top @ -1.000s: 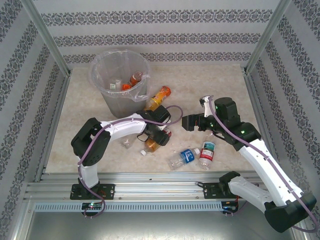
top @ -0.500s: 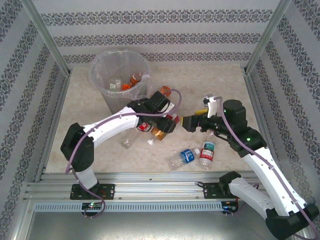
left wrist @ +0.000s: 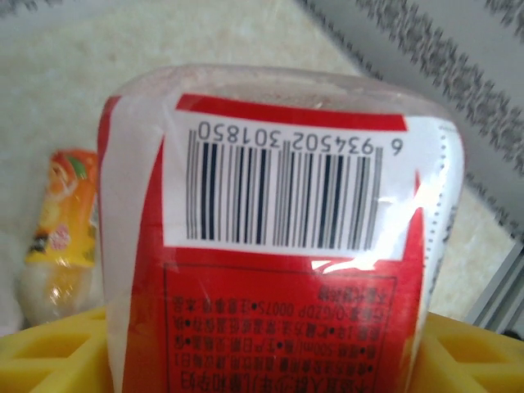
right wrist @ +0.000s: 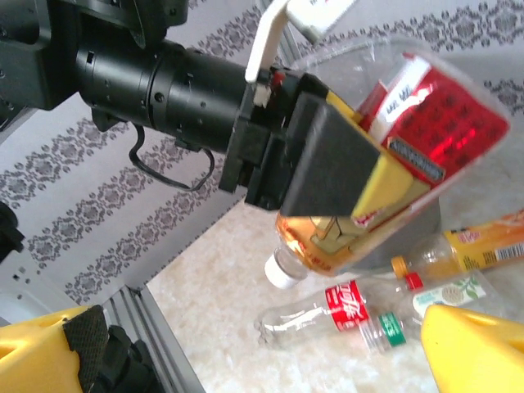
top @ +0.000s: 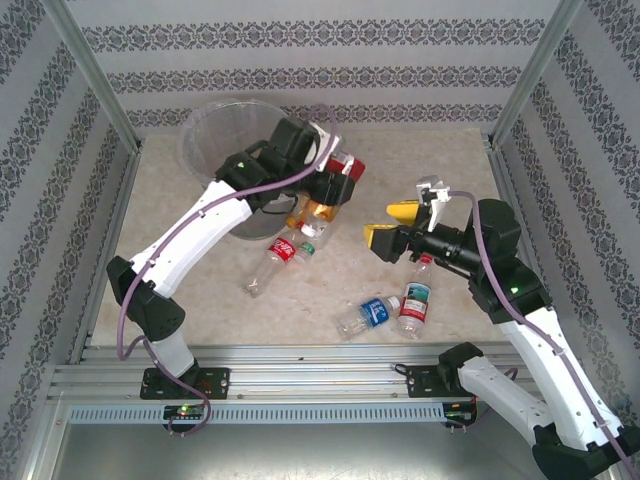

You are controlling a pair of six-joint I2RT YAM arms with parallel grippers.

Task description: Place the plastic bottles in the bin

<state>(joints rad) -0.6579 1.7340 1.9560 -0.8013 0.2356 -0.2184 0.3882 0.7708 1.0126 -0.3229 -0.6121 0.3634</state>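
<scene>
My left gripper (top: 330, 190) is shut on a red-labelled bottle (top: 347, 170) with amber print, lifted off the table just right of the bin (top: 212, 150). In the left wrist view that bottle's barcode label (left wrist: 278, 270) stands between the yellow fingers (left wrist: 49, 352). The right wrist view shows it tilted, white cap (right wrist: 282, 270) downward. On the table below lie a Coca-Cola bottle (top: 275, 262), a green-labelled one (top: 316, 232) and an orange one (top: 302, 214). A blue-labelled bottle (top: 368, 313) and a teal-labelled one (top: 414, 300) lie nearer the front. My right gripper (top: 395, 226) hangs open and empty over the table's middle.
Patterned walls with metal posts close in the table on three sides. An aluminium rail (top: 300, 375) runs along the near edge. My left arm (top: 200, 235) crosses in front of the bin and hides much of it.
My left arm has risen from the table with the red-labelled bottle and swung back toward the bin. The right gripper has risen and stayed open.
</scene>
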